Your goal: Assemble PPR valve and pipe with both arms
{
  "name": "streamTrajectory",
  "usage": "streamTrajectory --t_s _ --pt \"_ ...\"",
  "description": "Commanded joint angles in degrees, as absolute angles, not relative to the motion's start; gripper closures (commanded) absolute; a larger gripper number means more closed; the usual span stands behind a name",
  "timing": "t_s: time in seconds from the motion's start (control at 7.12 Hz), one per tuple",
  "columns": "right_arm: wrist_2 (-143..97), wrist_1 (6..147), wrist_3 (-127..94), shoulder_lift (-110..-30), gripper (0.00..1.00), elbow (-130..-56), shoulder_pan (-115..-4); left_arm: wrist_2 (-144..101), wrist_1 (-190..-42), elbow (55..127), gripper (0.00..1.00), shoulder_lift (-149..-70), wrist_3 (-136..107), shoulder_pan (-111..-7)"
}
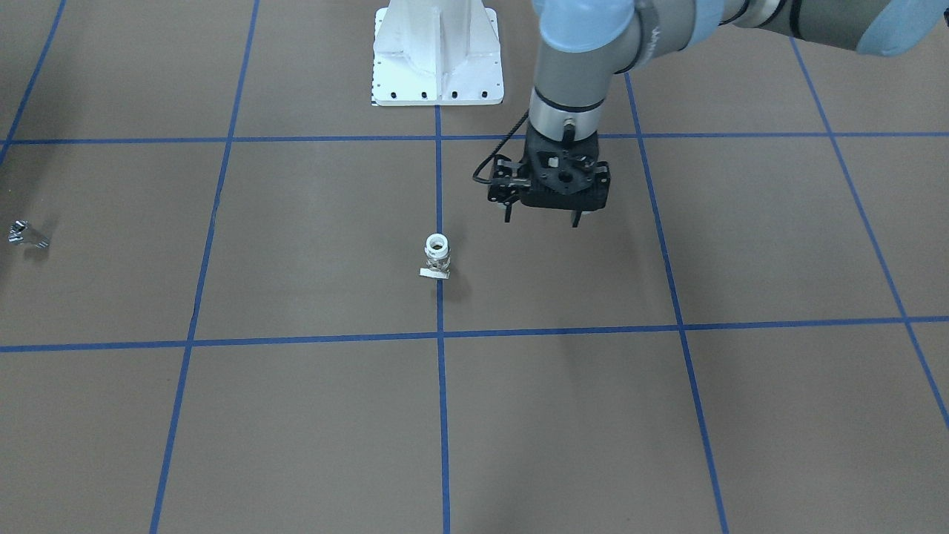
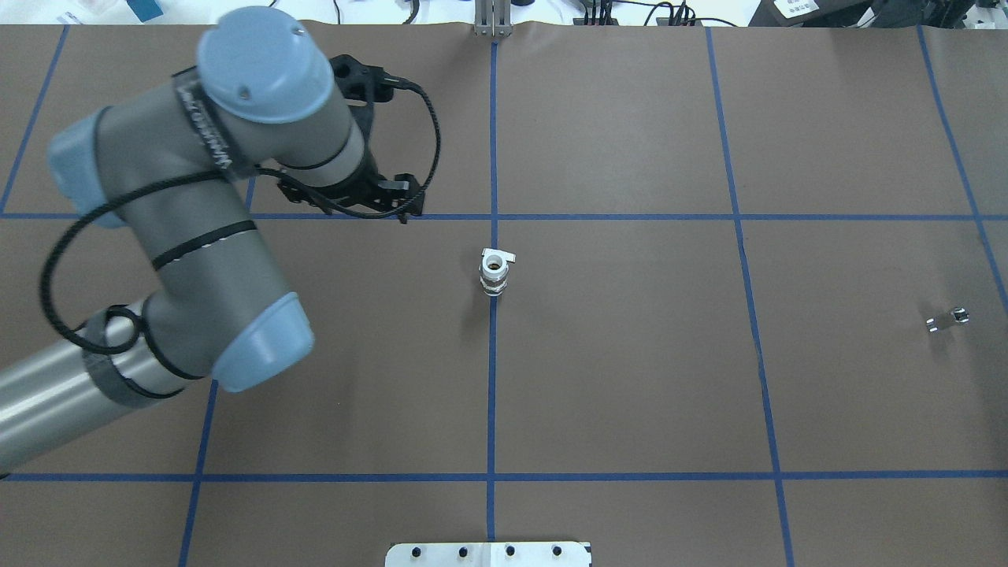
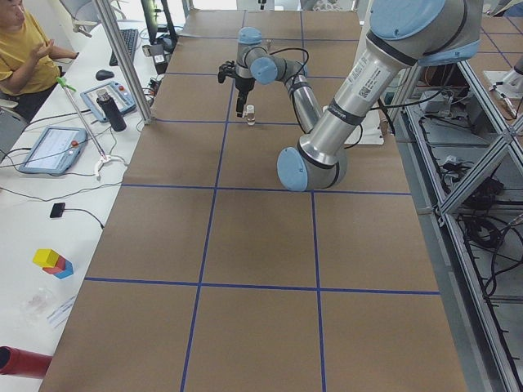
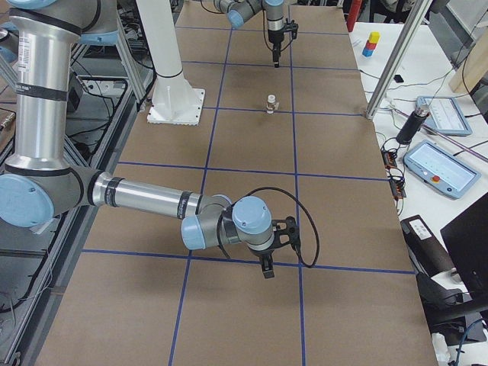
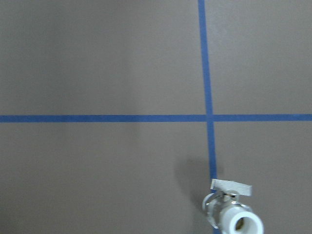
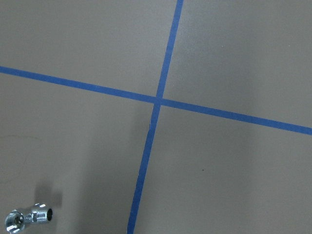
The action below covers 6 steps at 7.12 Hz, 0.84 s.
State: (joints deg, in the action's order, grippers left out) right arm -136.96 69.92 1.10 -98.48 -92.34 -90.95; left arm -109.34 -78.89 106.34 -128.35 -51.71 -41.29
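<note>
Pincer L spread wide, empty, nr valve, pincer R can't tell

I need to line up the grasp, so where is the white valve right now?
In the overhead view the white valve stands on the centre blue tape line, mid-table, right of the left tool.

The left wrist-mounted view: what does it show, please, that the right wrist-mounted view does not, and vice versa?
Only the left wrist-mounted view shows the white valve, upright on a blue tape line at its bottom edge. Only the right wrist-mounted view shows the chrome fitting, lying on its side at bottom left, off the tape. Both show the brown table and a crossing of blue tape.
</note>
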Motion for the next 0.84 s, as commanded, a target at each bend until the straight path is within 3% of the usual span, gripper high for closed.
streamTrajectory --t_s 0.0,0.28,0.7 --pt "-136.59 84.39 1.05 -98.17 0.0 -102.96 -90.62 -115.52 -78.31 115.19 0.0 -115.12 -34.72 -49.96" --pt "-136.67 91.81 0.88 -98.35 0.0 -109.39 -89.74 -121.79 -78.75 119.35 0.0 -101.58 -14.6 -61.99" --pt "-133.61 92.9 -14.64 -98.7 0.0 -116.27 -81.07 -128.47 -79.1 113.41 0.0 -90.29 15.73 -83.95"
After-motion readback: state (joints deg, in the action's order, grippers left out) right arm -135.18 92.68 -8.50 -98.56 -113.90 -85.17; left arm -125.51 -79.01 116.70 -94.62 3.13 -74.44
